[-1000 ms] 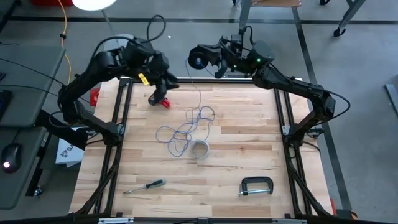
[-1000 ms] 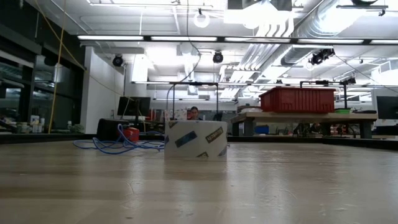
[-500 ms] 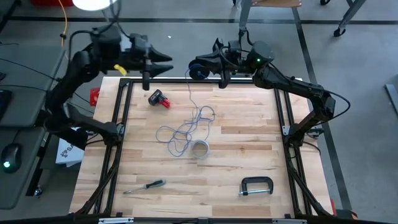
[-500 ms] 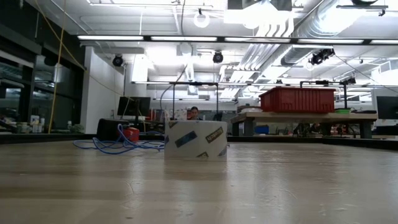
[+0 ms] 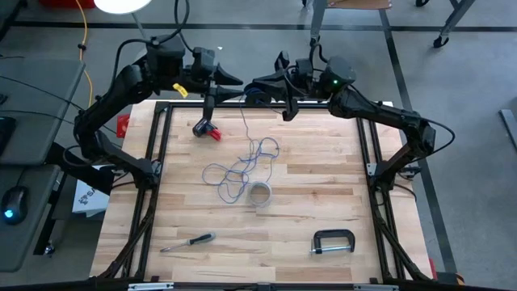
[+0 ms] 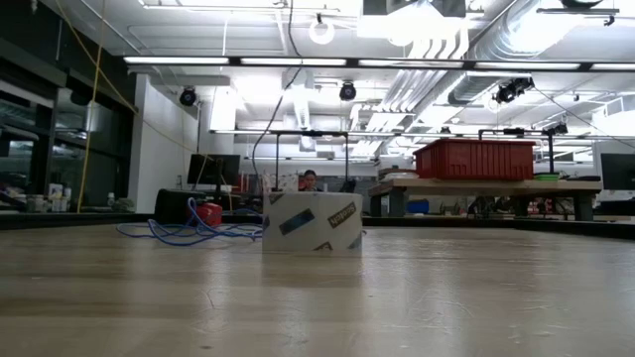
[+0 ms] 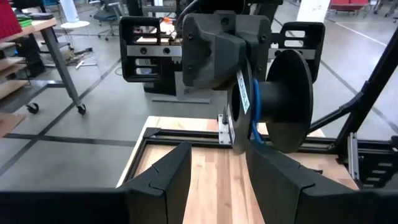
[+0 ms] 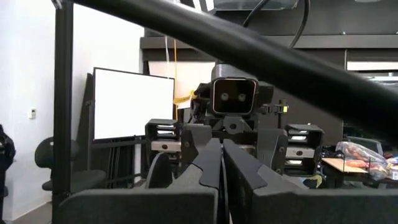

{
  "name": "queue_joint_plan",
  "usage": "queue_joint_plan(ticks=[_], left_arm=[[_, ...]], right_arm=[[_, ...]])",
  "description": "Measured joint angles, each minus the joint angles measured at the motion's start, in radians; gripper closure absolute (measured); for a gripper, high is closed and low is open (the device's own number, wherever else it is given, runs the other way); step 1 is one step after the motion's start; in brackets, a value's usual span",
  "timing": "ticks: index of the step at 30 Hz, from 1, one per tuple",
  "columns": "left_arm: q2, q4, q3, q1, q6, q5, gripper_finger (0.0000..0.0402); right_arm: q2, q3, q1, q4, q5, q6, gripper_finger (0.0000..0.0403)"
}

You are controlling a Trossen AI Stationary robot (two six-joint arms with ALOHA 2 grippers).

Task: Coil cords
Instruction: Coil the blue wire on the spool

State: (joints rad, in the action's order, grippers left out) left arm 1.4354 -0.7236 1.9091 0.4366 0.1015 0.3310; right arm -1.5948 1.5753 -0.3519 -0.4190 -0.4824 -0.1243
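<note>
A black spool [image 7: 273, 99] with blue cord wound on its hub hangs at the tip of my right arm, above the table's far edge. My right gripper [image 8: 221, 168] is shut, with the spool's thin flange pinched between its fingers. My left gripper [image 7: 217, 180] is open, raised and roughly level. It faces the spool [image 5: 255, 90] from the table's left with a small gap. The blue cord [image 5: 242, 166] lies in a loose tangle on the table's middle. A thin strand [image 5: 245, 121] rises from the tangle toward the spool. In the low view the tangle [image 6: 189, 233] shows at the far left.
A red-and-black object [image 5: 207, 129] lies below my left gripper. A tape roll [image 5: 259, 194] stands next to the tangle. A screwdriver [image 5: 187, 241] and a C-clamp [image 5: 334, 242] lie near the front. Dark frame rails [image 5: 158, 137] run along the table's sides.
My left gripper has risen from beside the red-and-black object, swung back toward the far left and tipped from pointing down to about level. It has then come right toward the spool. My right wrist has rolled, turning the spool with it.
</note>
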Motion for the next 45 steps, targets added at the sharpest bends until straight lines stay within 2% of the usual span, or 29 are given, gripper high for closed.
queue_joint_plan(ticks=[5, 10, 21, 24, 29, 34, 40, 42, 45], left_arm=[[0.003, 0.062, 0.001, 0.001, -0.048, 0.049, 0.0256], [0.004, 0.051, 0.001, 0.0, -0.076, 0.107, 0.0264], [0.043, 0.07, 0.0, 0.004, -0.1, 0.105, 0.0269], [0.05, 0.08, 0.001, 0.002, -0.091, 0.104, 0.0293], [0.051, 0.073, 0.001, 0.009, -0.072, 0.107, 0.0386], [0.043, 0.027, 0.002, 0.027, -0.069, 0.097, 0.0396], [0.02, -0.09, 0.002, 0.053, -0.004, 0.03, 0.0398], [0.011, -0.09, 0.002, 0.06, 0.03, -0.02, 0.0398], [0.005, -0.081, 0.002, 0.063, 0.124, -0.118, 0.0399]], right_arm=[[0.003, 0.002, -0.001, 0.011, 0.008, 0.006, 0.0403], [-0.002, 0.0, -0.001, 0.015, 0.013, 0.019, 0.0403], [0.0, 0.0, 0.0, 0.011, 0.009, 0.006, 0.0403], [0.0, 0.0, -0.001, 0.005, 0.008, -0.007, 0.0403], [0.0, 0.0, -0.002, 0.011, 0.006, -0.009, 0.0403], [0.006, 0.0, -0.001, 0.033, 0.11, -0.06, 0.0392], [0.057, 0.082, -0.047, 0.21, 0.14, -0.036, 0.032], [0.056, 0.156, -0.051, 0.349, 0.125, 0.013, 0.0294], [0.043, 0.295, -0.02, 0.647, 0.111, 0.194, 0.0269]])
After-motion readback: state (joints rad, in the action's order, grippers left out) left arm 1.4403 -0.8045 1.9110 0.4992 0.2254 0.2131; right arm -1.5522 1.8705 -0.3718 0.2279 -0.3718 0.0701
